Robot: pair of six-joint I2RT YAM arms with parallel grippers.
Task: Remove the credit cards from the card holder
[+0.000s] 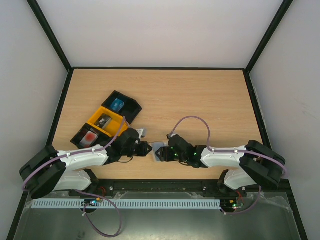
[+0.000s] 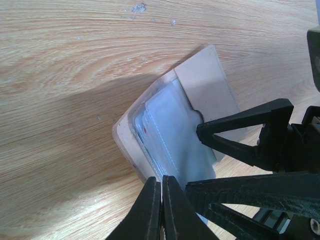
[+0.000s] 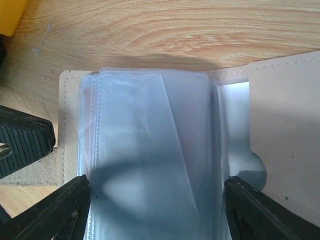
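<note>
The card holder [image 1: 160, 151] lies open on the table between my two grippers, a beige cover [image 2: 207, 85] with clear pale blue sleeves [image 3: 150, 150]. Of the credit cards, only a thin red sliver [image 2: 145, 131] shows at a sleeve edge in the left wrist view. My left gripper [image 2: 161, 197] is shut at the holder's left edge. My right gripper [image 3: 157, 205] is open wide, its fingers [image 3: 55, 212] standing on either side of the sleeves, close above them. The sleeves under it look empty.
A row of trays stands at the left. The far black one [image 1: 131, 106] holds a bright blue item. The yellow one [image 1: 94, 118] holds a dark item. The near black one [image 1: 79, 136] holds a red item. The wooden table [image 1: 210, 100] stretches behind, with pale walls around it.
</note>
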